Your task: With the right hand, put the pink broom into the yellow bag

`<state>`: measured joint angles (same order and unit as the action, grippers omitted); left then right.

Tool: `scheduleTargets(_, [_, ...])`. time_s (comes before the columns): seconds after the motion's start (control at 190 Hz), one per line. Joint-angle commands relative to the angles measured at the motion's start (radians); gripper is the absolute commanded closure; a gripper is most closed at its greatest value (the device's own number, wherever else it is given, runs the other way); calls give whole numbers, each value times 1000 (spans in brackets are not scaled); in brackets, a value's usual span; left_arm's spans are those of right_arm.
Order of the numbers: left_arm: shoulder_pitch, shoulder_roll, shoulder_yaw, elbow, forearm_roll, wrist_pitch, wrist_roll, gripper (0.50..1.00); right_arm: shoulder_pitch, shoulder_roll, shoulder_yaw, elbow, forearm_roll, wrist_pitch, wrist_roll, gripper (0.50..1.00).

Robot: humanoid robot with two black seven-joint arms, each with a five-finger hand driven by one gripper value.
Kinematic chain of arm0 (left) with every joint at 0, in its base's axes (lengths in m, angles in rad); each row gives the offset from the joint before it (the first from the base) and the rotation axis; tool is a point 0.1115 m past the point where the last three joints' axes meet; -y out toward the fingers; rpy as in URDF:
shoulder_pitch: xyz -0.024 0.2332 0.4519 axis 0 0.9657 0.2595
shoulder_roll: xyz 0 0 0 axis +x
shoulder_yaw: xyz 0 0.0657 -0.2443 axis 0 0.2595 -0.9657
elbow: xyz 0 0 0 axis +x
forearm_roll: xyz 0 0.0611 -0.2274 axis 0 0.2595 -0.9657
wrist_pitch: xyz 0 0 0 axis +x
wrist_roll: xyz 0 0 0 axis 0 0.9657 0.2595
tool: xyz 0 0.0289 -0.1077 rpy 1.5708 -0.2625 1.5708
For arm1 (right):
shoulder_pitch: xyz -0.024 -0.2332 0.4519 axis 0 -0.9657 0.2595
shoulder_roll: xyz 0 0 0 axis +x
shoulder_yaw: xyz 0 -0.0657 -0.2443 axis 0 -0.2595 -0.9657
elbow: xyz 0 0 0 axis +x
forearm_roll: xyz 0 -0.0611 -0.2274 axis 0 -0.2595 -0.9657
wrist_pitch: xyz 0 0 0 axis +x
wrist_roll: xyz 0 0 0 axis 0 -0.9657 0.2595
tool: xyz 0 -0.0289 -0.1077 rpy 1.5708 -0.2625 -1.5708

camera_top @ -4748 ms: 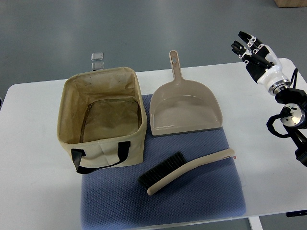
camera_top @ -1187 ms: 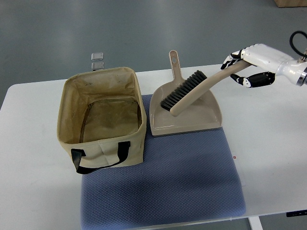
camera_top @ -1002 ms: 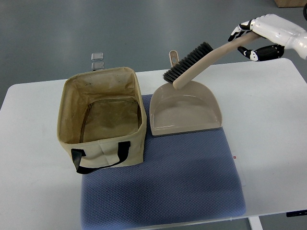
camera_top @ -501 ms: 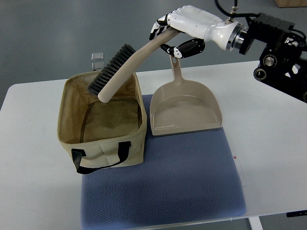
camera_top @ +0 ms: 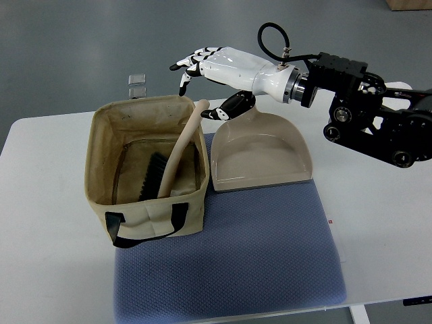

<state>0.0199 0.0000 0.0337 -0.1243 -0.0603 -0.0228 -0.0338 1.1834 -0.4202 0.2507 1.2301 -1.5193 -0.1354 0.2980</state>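
The pinkish-beige broom [camera_top: 177, 150] stands inside the yellow-tan fabric bag [camera_top: 108, 190], bristles down on the bag's floor and its handle leaning on the right rim. My right hand [camera_top: 202, 84] hovers just above the handle's top end, fingers spread and holding nothing. The thumb sits close to the handle tip without gripping it. The right arm reaches in from the right across the back of the table. No left arm is visible.
A beige dustpan [camera_top: 262, 153] lies right of the bag, partly on the blue mat [camera_top: 256, 256], and my forearm hides its handle. The white table [camera_top: 47, 270] carries everything. Two small clear blocks [camera_top: 138, 84] sit behind the bag.
The broom went from held above the bag's back rim to resting inside it. My right hand has let go, spread its fingers and shifted left. The bag has nudged a little.
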Motion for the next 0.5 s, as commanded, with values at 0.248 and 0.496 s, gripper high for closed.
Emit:
scheduleTargets(0.248, [0,0,0,0,-1,0,0,500,-169,-63,268,0,287,-20,-56,583])
scheduleTargets(0.496, [0,0,0,0,-1,0,0,500,-398,-55,596,-21,574,-4,-178,585])
